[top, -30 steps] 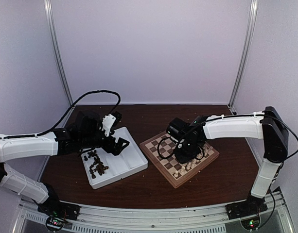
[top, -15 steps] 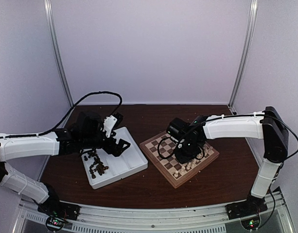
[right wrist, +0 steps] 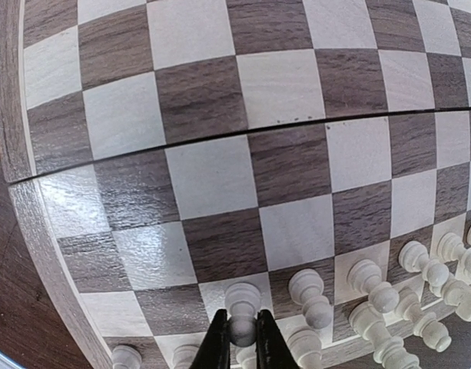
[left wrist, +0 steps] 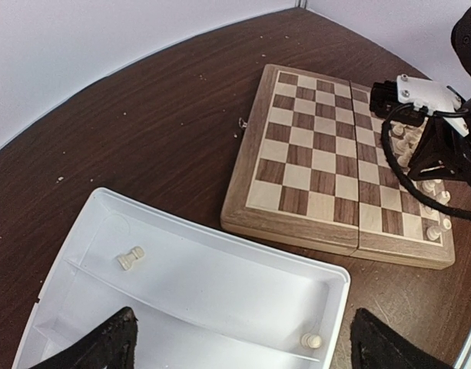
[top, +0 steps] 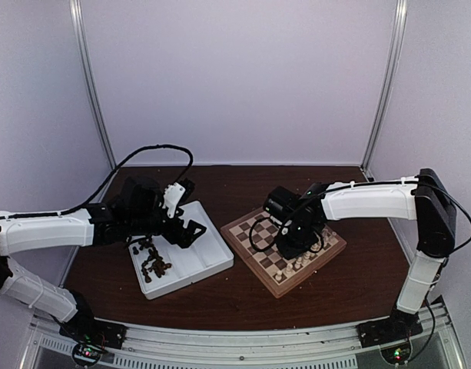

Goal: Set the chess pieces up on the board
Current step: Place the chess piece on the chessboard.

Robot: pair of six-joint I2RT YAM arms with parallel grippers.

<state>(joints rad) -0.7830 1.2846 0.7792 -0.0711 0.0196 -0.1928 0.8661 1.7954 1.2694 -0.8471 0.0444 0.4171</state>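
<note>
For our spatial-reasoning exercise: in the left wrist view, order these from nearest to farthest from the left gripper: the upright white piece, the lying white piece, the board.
1. upright white piece, tray right corner
2. lying white piece, tray's left side
3. board, beyond the tray

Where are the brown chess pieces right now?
In the top view, the brown pieces lie heaped in the left part of the white tray, left of the board.

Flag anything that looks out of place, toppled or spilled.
Only minor things: one cream pawn lies on its side in the white tray, and pale specks dot the table. The cream pieces on the board look upright, including the held pawn in the right jaws.
</note>
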